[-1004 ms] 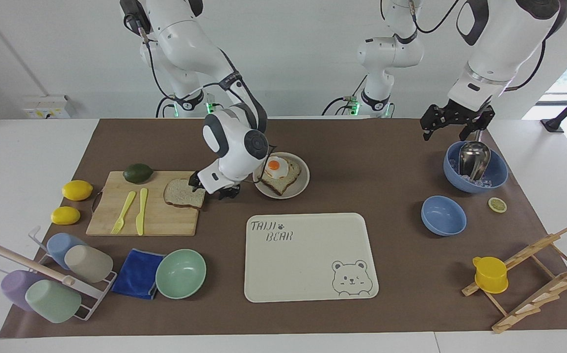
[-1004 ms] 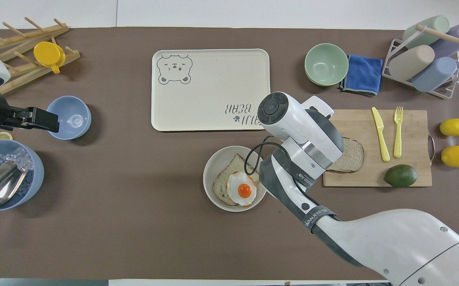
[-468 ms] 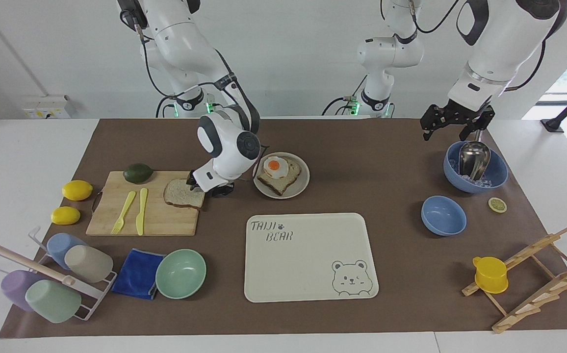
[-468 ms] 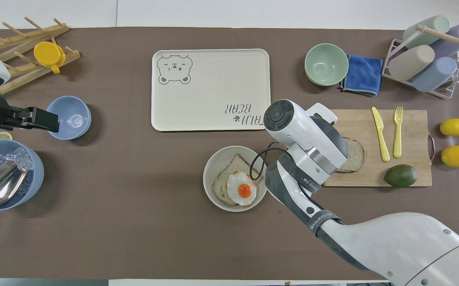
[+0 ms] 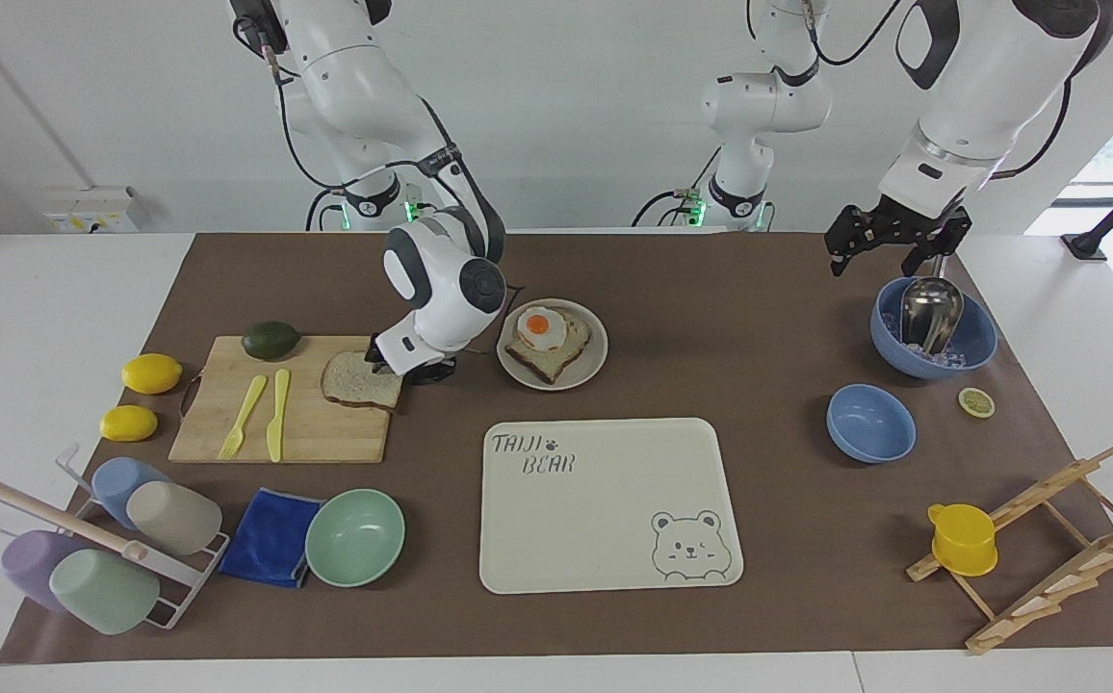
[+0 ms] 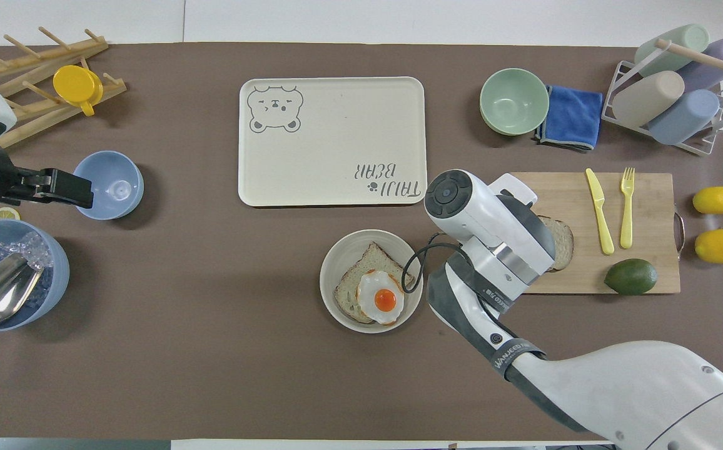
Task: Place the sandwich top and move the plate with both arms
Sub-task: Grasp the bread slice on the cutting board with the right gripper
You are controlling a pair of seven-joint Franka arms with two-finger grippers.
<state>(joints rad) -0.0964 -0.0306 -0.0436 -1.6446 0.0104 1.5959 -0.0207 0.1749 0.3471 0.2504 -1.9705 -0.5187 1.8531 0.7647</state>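
Note:
The sandwich top [image 5: 354, 383], a plain bread slice, lies flat on the wooden cutting board [image 5: 316, 433]. My right gripper [image 5: 409, 372] is down at the slice's edge nearest the plate. In the overhead view its wrist covers that edge, so only part of the sandwich top [image 6: 563, 240] shows. The round beige plate [image 5: 595, 361] sits beside the board and holds toast with a fried egg [image 5: 545, 329]. My left gripper [image 5: 876, 260] waits open and empty above the small blue bowl, beside the large blue bowl [image 5: 975, 351] holding ice and a metal scoop.
A yellow fork, a yellow knife and an avocado [image 5: 271, 339] share the board. Two lemons lie toward the right arm's end. The bear-print tray [image 5: 605, 539], mint bowl [image 5: 354, 537], blue cloth and cup rack lie farther out. The small blue bowl [image 5: 870, 423] and wooden rack stand toward the left arm's end.
My right gripper has come down a little and still sits at the bread slice's edge. The slice and the left arm have not moved.

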